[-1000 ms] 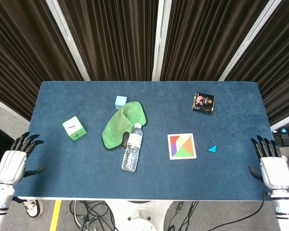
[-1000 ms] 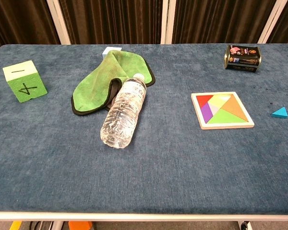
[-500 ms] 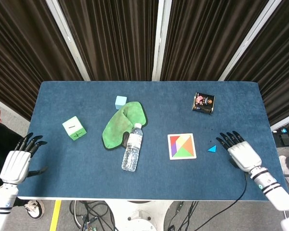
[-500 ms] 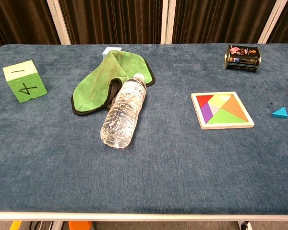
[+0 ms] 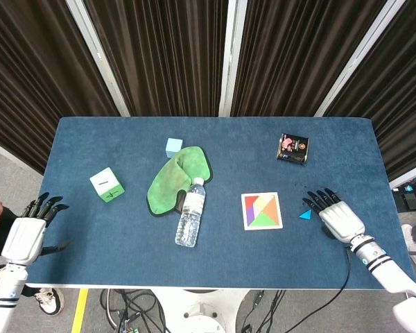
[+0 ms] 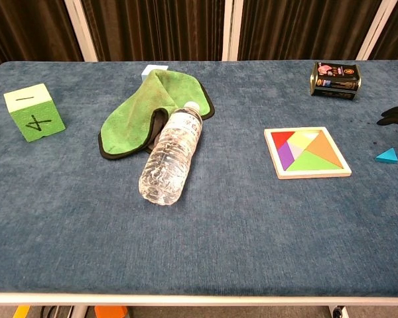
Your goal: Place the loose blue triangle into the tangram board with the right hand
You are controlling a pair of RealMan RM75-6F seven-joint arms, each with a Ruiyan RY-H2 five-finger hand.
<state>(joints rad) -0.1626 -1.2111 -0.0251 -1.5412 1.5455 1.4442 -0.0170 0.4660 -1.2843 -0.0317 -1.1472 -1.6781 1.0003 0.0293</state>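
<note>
Dark-curtained blue table, small bright blue triangle lying flat, right hand fingers spread, empty

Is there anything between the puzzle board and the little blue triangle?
No. Between the tangram board and the blue triangle there is only bare blue table. The head view and the chest view both show it.

— What differs from a second ago?
— The white right hand with black fingers is in over the table edge, spread, its fingertips just beside the small blue triangle.
— And the left hand?
— Slightly lower.
</note>
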